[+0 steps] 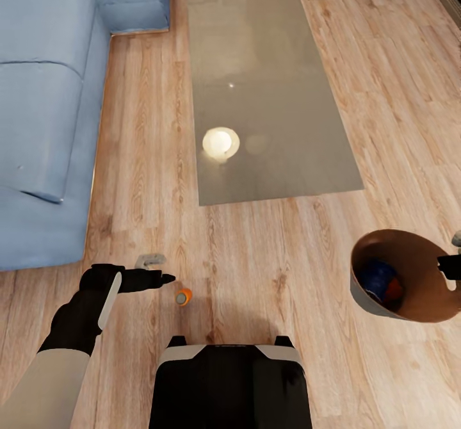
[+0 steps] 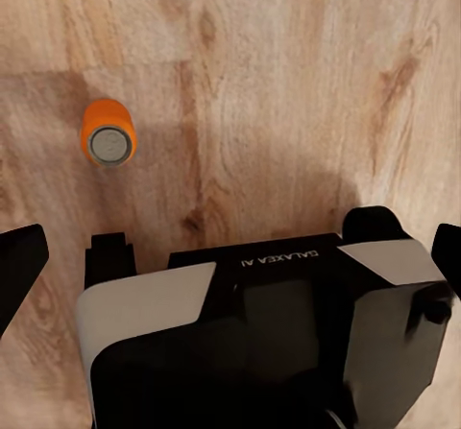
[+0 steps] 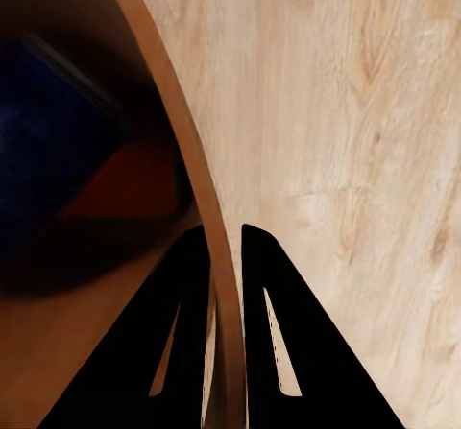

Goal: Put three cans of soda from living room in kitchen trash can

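Note:
One orange can of soda (image 1: 184,296) stands upright on the wood floor just ahead of my base; in the left wrist view this can (image 2: 108,133) shows its grey top. My left gripper (image 1: 159,270) hovers open a little to its left, and its fingers sit wide apart at the edges of the left wrist view (image 2: 235,251). The tash can (image 1: 410,301) hangs tilted at the right, with my right gripper (image 1: 451,265) shut on its rim (image 3: 223,285). Inside it lie a dark blue can (image 1: 378,275) and an orange can (image 1: 394,291).
The glass-topped coffee table (image 1: 269,96) stands ahead, reflecting a lamp. A light blue sofa (image 1: 45,115) lines the left side. My own base (image 1: 230,384) is at the bottom of the head view, close behind the floor can. Wood floor lies between table and base.

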Available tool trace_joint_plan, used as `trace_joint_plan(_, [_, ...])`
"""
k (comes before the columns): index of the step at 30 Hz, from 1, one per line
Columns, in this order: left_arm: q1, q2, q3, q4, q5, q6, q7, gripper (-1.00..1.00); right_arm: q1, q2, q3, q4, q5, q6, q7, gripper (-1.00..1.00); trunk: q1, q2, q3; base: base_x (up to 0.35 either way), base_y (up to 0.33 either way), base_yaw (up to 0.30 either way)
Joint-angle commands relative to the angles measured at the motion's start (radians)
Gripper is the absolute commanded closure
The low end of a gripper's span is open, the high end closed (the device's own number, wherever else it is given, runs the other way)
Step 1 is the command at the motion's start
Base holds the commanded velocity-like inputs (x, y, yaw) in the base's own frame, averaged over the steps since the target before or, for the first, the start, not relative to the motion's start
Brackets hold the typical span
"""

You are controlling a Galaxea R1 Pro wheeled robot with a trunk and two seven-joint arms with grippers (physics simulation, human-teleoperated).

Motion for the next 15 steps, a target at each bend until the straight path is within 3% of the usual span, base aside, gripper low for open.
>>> trace_joint_plan(1, [0.000,0.000,0.000,0.000,0.000,0.000,0.000,-1.00,0.005,0.003,-0.003,-0.003,-0.001,0.004,0.004,1.00,-0.004,0.007,0.005,0.000,0.000,0.000])
trace_joint_plan(3, [0.000,0.000,0.000,0.000,0.000,-0.001,0.000,-1.00,0.015,0.011,-0.013,-0.010,-0.005,0.004,0.004,1.00,-0.012,0.021,0.015,0.000,0.000,0.000])
trace_joint_plan(7, [0.000,0.000,0.000,0.000,0.000,-0.001,-0.001,-1.00,0.043,0.064,-0.082,-0.055,-0.036,-0.037,-0.003,1.00,-0.027,0.049,0.034,0.000,0.000,0.000])
trace_joint_plan(9, [0.000,0.000,0.000,0.000,0.000,-0.001,-0.001,-1.00,0.048,0.079,-0.106,-0.063,-0.040,-0.059,-0.005,1.00,-0.035,0.063,0.043,0.000,0.000,0.000])
trace_joint_plan(11, [0.000,0.000,0.000,0.000,0.000,-0.001,-0.001,-1.00,0.053,0.103,-0.164,-0.071,-0.045,-0.088,-0.006,1.00,-0.042,0.077,0.053,0.000,0.000,0.000])
trace_joint_plan(14, [0.000,0.000,0.000,0.000,0.000,-0.001,0.000,-1.00,0.057,0.126,-0.209,-0.075,-0.047,-0.133,-0.008,1.00,-0.043,0.078,0.058,0.000,0.000,0.000])
trace_joint_plan(15, [0.000,0.000,0.000,0.000,0.000,-0.002,0.003,-1.00,0.062,0.148,-0.254,-0.076,-0.050,-0.194,-0.021,1.00,-0.043,0.078,0.060,0.000,0.000,0.000])
